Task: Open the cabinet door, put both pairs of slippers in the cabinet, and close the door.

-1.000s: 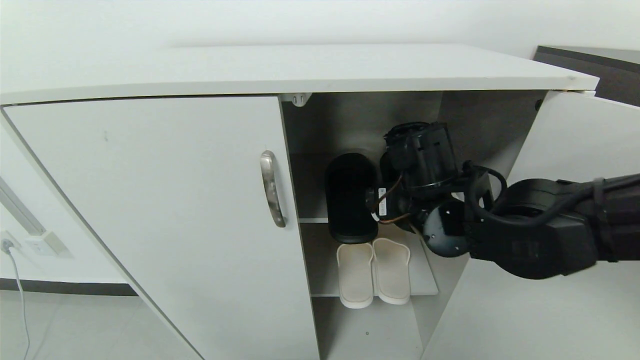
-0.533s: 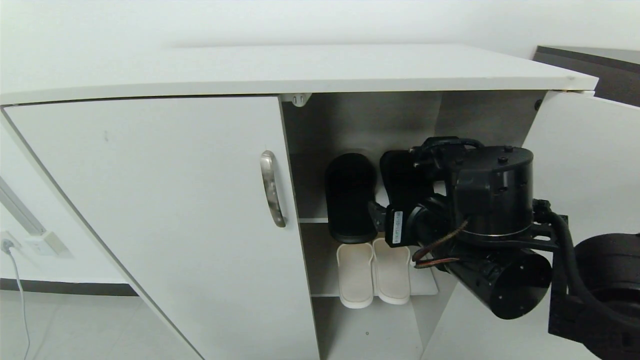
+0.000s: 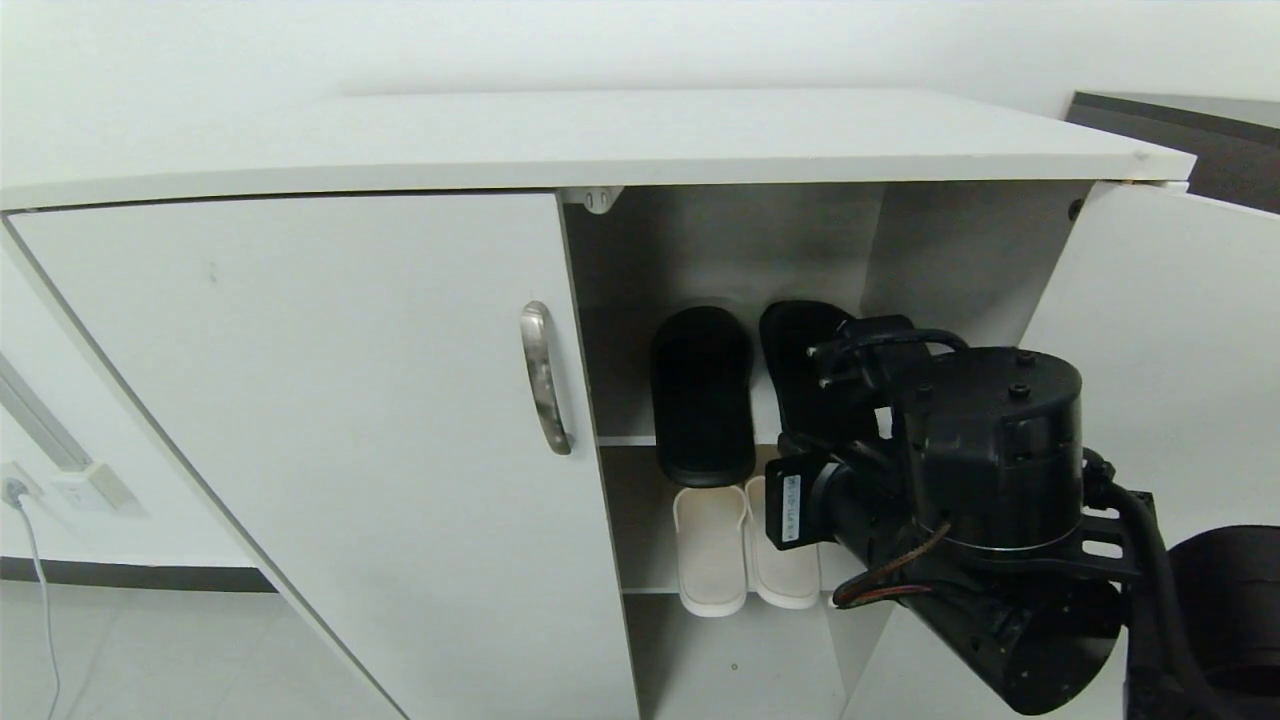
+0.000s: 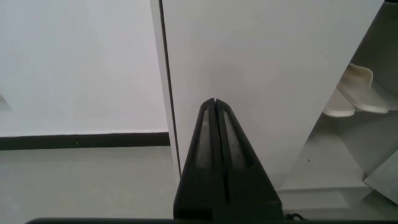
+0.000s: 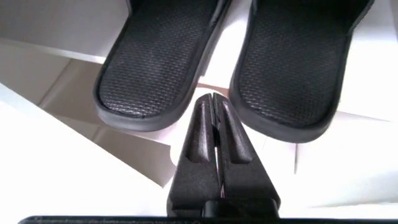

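Note:
A pair of black slippers [image 3: 702, 395] lies side by side on the cabinet's upper shelf [image 3: 625, 440], heels toward me. A pair of white slippers [image 3: 712, 550] sits on the shelf below. The right door [image 3: 1150, 350] stands open, and the left door [image 3: 300, 400] with its metal handle [image 3: 545, 378] is closed. My right arm [image 3: 985, 450] hangs in front of the opening, low and to the right. My right gripper [image 5: 212, 99] is shut and empty, just short of the gap between the black slippers' [image 5: 158, 68] heels. My left gripper [image 4: 214, 102] is shut and empty, low before the closed door, with the white slippers [image 4: 356, 93] off to its side.
The cabinet's bottom compartment [image 3: 730, 660] lies under the white slippers. A wall socket with a cable [image 3: 15, 490] sits low on the wall left of the cabinet. Bare floor [image 4: 81, 180] lies in front of the closed door.
My right arm has drawn back out of the cabinet, down and to the right. The right black slipper, hidden behind the wrist before, now lies partly in sight on the upper shelf.

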Robot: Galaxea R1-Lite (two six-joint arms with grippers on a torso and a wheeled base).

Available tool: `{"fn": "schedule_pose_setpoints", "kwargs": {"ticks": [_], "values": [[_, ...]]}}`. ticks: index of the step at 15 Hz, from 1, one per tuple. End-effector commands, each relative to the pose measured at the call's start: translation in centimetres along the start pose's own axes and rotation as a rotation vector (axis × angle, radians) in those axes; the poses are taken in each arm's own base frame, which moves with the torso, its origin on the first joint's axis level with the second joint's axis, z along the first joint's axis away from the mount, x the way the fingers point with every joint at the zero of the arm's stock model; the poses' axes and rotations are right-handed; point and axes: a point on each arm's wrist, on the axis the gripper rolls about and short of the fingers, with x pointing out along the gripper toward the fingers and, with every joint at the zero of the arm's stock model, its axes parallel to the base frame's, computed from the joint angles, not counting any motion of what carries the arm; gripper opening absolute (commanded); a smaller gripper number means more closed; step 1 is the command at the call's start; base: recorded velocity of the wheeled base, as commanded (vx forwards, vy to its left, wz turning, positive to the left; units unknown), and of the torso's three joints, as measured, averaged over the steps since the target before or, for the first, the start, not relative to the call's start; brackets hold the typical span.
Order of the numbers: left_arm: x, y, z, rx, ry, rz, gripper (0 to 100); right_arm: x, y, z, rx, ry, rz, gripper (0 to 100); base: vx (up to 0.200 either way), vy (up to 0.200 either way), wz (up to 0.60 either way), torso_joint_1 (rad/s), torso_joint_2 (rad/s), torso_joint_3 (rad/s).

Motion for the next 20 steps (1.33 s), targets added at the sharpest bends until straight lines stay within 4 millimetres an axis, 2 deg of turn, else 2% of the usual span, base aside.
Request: {"fn": "schedule_pose_setpoints", "kwargs": {"ticks": [1, 4, 12, 20], "values": [[0.0, 0.0, 0.0, 0.000, 0.001, 0.001, 0, 0.4, 0.2, -0.7, -0.011, 0.013, -0.002, 0, 0.000, 0.000, 0.00, 0.000, 0.00, 0.000], [0.0, 0.0, 0.0, 0.000, 0.001, 0.001, 0, 0.8, 0.5, -1.3, -0.015, 0.018, -0.003, 0, 0.000, 0.000, 0.00, 0.000, 0.00, 0.000], [0.0, 0.0, 0.0, -0.002, 0.001, 0.001, 0, 0.9, 0.5, -1.5, -0.017, 0.020, -0.005, 0, -0.200, 0.000, 0.00, 0.002, 0.00, 0.005], [0.0, 0.0, 0.0, -0.002, 0.001, 0.001, 0, 1.5, 0.5, -2.7, -0.010, 0.012, -0.008, 0, -0.200, 0.000, 0.00, 0.002, 0.00, 0.001]]}}
